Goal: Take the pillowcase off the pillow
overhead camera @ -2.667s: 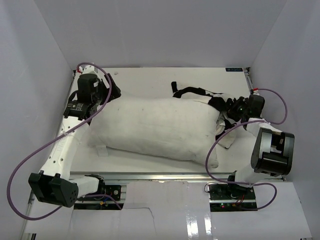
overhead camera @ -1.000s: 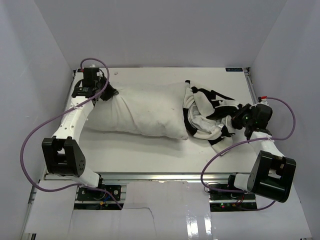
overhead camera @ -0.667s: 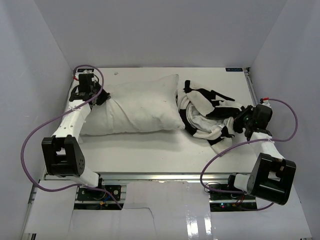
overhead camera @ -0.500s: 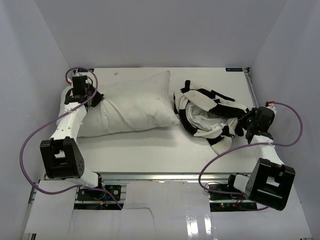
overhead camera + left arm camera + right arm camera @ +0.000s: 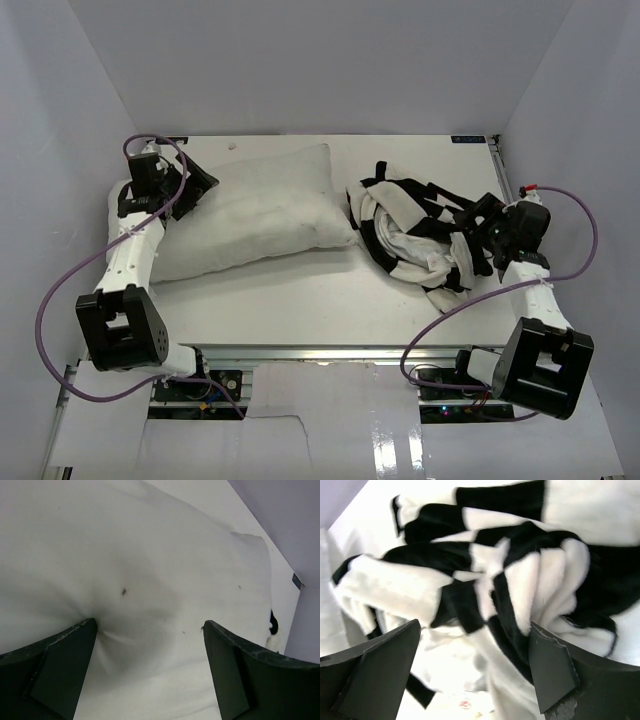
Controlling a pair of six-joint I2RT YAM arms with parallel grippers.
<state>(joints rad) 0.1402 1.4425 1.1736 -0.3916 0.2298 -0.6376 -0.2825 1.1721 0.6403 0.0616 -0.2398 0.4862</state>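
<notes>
The plain white pillow (image 5: 255, 210) lies on the left half of the table, fully out of the cover. Crumpled in a heap on the right half is the black and white checkered pillowcase (image 5: 412, 222), a small gap away from the pillow. My left gripper (image 5: 198, 184) is at the pillow's far left end, open. In the left wrist view that gripper (image 5: 149, 625) straddles pillow fabric (image 5: 150, 555), one finger (image 5: 60, 660) denting it. My right gripper (image 5: 473, 228) is open at the heap's right edge. The right wrist view has the gripper (image 5: 475, 627) over loose pillowcase folds (image 5: 485, 580).
White walls close in the table (image 5: 300, 295) at the back, left and right. Purple cables loop off both arms, one (image 5: 60, 290) at the left and one (image 5: 585, 240) at the right. The arm bases (image 5: 120, 335) stand along the near edge.
Both grippers have gone from shut to open, letting go of the pillow and the pillowcase. Before that the left arm drew the pillow leftward, out of the cover, and the right arm pulled right.
</notes>
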